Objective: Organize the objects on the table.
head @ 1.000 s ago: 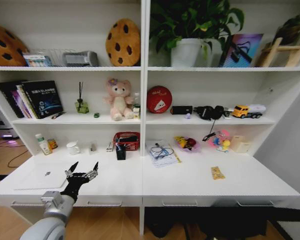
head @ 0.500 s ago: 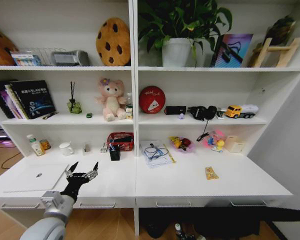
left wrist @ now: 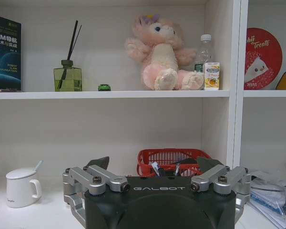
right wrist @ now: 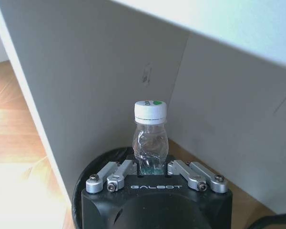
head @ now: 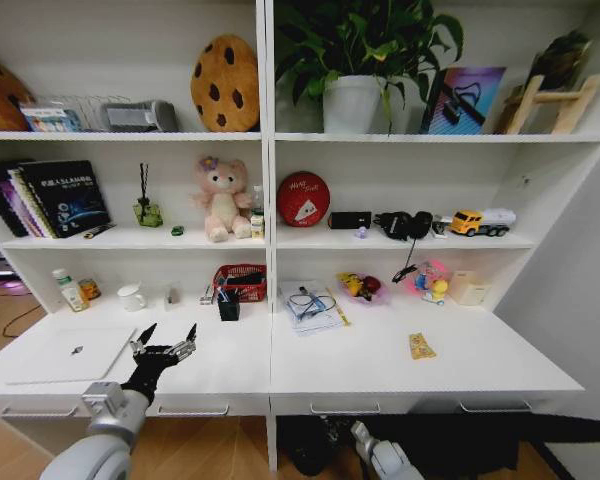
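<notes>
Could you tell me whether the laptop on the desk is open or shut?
Shut: the laptop lies flat on the table, lid down, logo up.

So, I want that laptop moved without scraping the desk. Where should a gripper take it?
The laptop lies shut and flat on the table, too wide to span. Probably pinch its thin front edge, coming in low from the desk's front. The open left gripper hovers just beside its right edge.

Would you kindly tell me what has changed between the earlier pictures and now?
The right claw, shut on a small clear white-capped plastic bottle, has risen into sight below the front edge of the long white desk. The wider shift is camera movement. The left claw stays open over the desk beside the thin silver laptop.
</notes>
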You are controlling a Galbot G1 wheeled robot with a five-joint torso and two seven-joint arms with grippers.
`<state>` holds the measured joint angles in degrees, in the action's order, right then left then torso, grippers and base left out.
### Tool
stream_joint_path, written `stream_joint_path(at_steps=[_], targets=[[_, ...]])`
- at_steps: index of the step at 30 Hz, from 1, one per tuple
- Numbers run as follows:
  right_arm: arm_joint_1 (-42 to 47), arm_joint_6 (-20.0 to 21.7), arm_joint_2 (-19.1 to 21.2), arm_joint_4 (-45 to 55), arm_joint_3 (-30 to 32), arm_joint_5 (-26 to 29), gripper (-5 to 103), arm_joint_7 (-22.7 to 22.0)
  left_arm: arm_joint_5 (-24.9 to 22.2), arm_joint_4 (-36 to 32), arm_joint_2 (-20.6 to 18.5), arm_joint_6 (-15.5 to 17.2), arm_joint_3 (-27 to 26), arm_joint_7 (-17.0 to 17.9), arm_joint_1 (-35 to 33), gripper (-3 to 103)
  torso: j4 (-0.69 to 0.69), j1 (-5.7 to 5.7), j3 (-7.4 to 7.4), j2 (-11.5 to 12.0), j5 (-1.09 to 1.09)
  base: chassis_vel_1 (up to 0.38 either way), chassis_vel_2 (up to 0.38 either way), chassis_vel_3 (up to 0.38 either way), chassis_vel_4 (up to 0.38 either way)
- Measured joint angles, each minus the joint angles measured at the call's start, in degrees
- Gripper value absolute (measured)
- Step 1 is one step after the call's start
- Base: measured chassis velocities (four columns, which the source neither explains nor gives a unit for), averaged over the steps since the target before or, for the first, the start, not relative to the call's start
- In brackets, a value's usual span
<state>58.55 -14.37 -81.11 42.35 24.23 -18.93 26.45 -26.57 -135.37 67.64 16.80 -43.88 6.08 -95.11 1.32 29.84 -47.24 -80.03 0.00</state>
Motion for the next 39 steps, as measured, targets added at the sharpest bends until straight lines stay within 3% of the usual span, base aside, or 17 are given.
stream_joint_path(at_steps=[5,9,12,16,18,27,29,30,32,33,35,36,37,38,39], targets=[[0.39,-0.43,-0.46,0.19,-0.74,0.22,22,-3.53,0.00,0.00,0.00,0.00,0.00,0.00,0.00,100,0.01,0.00,0.00,0.00,-0.01,0.000,0.000,0.000,0.000],[0.67,-0.66,-0.71,0.36,-0.76,0.19,32,-4.50,0.00,0.00,0.00,0.00,0.00,0.01,0.00,100,0.01,0.00,0.01,0.00,-0.01,0.000,0.000,0.000,0.000],[1.04,-0.95,-1.09,0.82,-0.65,0.18,48,-5.52,0.00,0.00,0.00,0.00,0.00,0.01,0.00,100,0.01,0.00,0.00,0.00,-0.01,0.000,0.000,0.000,0.000],[1.27,-0.97,-1.34,1.52,-0.54,0.33,60,-6.38,0.00,0.00,0.00,0.00,0.00,0.01,0.00,100,0.00,0.00,0.01,0.00,0.00,0.000,0.000,0.000,0.000],[1.56,-1.03,-1.47,2.46,0.02,0.41,71,-6.70,0.00,0.00,0.00,0.00,0.00,0.01,0.00,100,0.00,0.00,0.01,0.00,-0.01,0.000,0.000,0.000,0.000],[5.19,0.44,-0.27,7.83,0.76,2.51,97,-7.31,0.00,0.00,0.00,0.00,0.00,0.01,0.00,100,0.00,0.00,0.01,0.00,0.00,0.000,0.000,0.000,0.000],[8.92,4.98,0.97,11.92,-0.61,9.22,99,-8.85,0.00,0.00,0.00,0.00,0.00,0.01,0.00,100,0.00,0.00,0.01,0.00,0.00,0.000,0.000,0.000,0.000],[8.92,4.98,0.97,11.92,-0.61,9.22,99,-8.85,0.00,0.00,0.00,0.00,0.00,0.01,0.00,100,0.00,0.00,0.01,0.00,0.00,0.000,0.000,0.000,0.000],[14.71,15.50,2.07,17.65,-2.06,22.19,100,-13.90,0.00,0.00,0.00,0.00,0.00,0.01,0.00,100,0.02,-0.01,0.01,-0.01,0.00,0.000,0.000,0.000,0.000],[14.71,15.50,2.07,17.65,-2.06,22.19,100,-13.90,0.00,0.00,0.00,0.00,0.00,0.01,0.00,100,0.02,-0.01,0.01,-0.01,0.00,0.000,0.000,0.000,0.000],[19.02,25.10,2.31,23.90,-2.21,35.84,100,-23.31,0.00,0.00,0.00,0.00,0.00,0.01,0.00,100,0.02,-0.01,0.01,-0.01,0.01,0.000,0.000,0.000,0.000],[19.02,25.10,2.31,23.90,-2.21,35.84,100,-23.31,0.00,0.00,0.00,0.00,0.00,0.01,0.00,100,0.02,-0.01,0.01,-0.01,0.01,0.000,0.000,0.000,0.000],[20.93,29.71,2.28,27.94,-1.80,44.25,100,-30.64,0.00,0.00,0.00,0.00,0.00,0.01,0.00,100,0.01,-0.02,0.01,-0.01,0.00,0.000,0.000,0.000,0.000],[20.93,29.71,2.28,27.94,-1.80,44.25,100,-30.64,0.00,0.00,0.00,0.00,0.00,0.01,0.00,100,0.01,-0.02,0.01,-0.01,0.00,0.000,0.000,0.000,0.000],[22.25,32.85,2.18,31.85,-1.24,50.64,100,-38.33,0.00,0.00,0.00,0.00,0.00,0.01,0.00,100,0.01,-0.02,0.01,-0.01,-0.01,0.000,0.000,0.000,0.000]])
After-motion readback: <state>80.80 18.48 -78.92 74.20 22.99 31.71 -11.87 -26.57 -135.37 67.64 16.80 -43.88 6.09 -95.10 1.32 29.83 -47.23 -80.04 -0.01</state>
